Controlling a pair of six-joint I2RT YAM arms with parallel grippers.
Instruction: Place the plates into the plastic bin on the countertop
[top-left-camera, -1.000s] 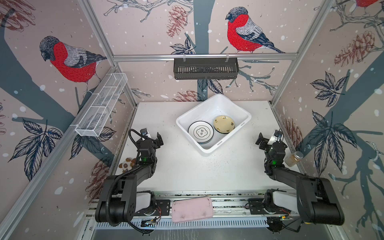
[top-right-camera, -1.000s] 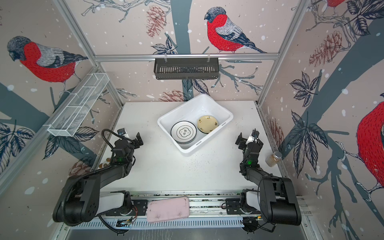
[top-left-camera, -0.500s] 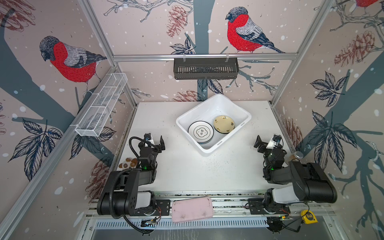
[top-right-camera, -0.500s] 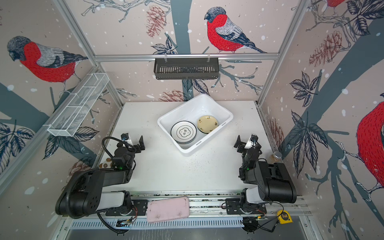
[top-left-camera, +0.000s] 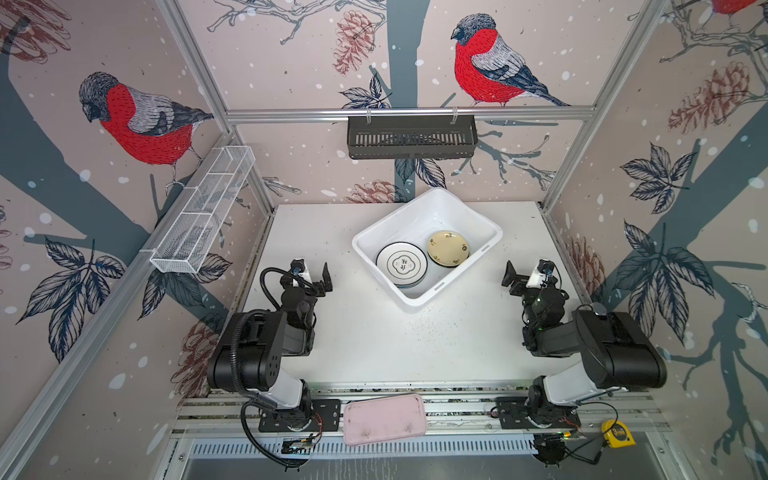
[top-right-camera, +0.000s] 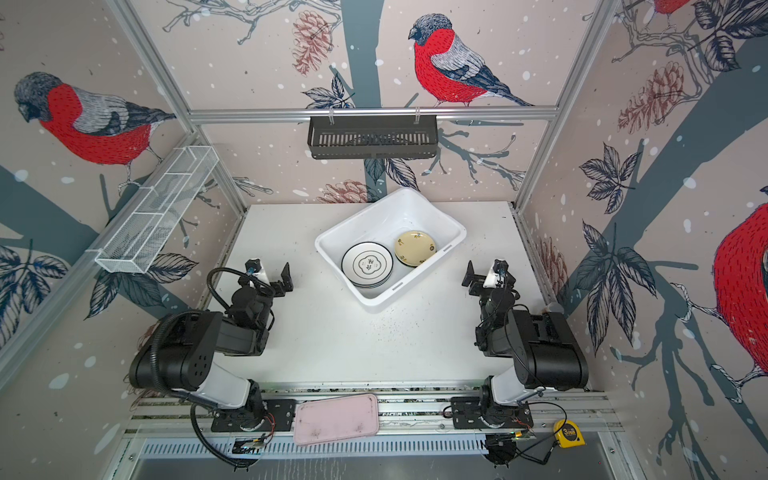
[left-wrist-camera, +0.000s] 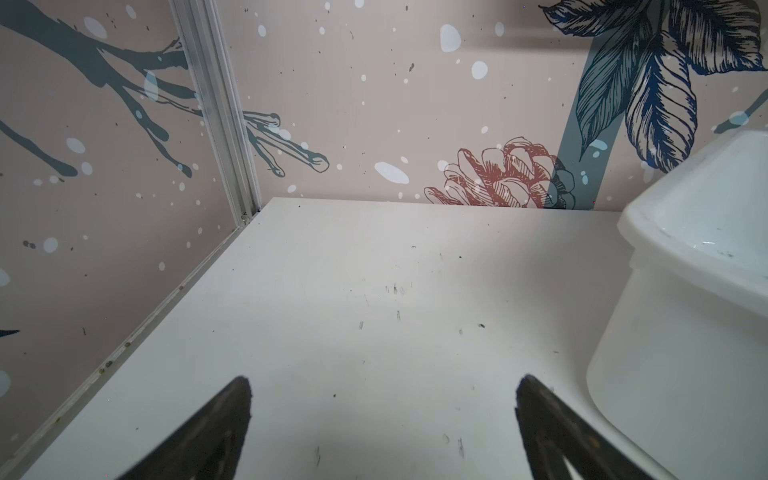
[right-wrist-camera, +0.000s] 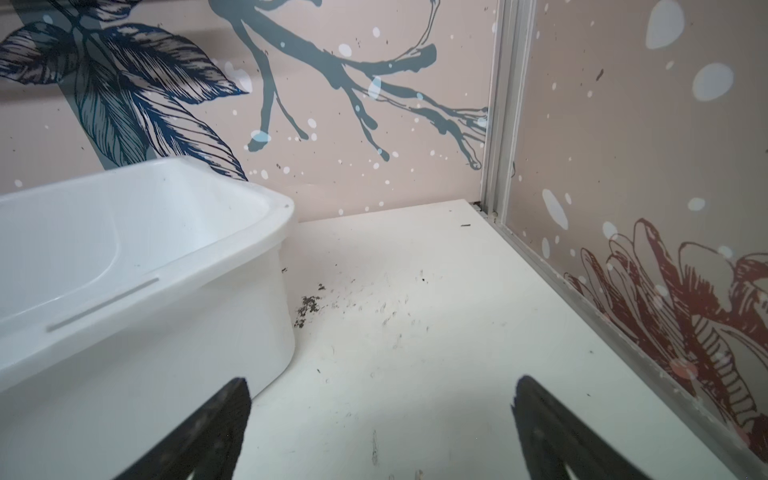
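Inside the plastic bin (top-left-camera: 440, 205), set askew toward the back of the counter (top-left-camera: 374, 332), a stack of plates (top-left-camera: 402, 264) topped by a black-rimmed white one lies just beside a pale yellow plate (top-left-camera: 448, 248). On either side of the bin, apart from it, the left jaws and the right jaws stand spread wide and empty over the counter. Across the front rail lies a pink tray (top-left-camera: 384, 419).

Both arms have swung their elbows forward and inward. The left arm (top-left-camera: 257, 353) has drawn its bulk toward 1 o'clock and the right arm (top-left-camera: 615, 353) toward 11 o'clock. This uncovers a yellow tape measure (top-left-camera: 618, 433) at 5 o'clock in both top views.
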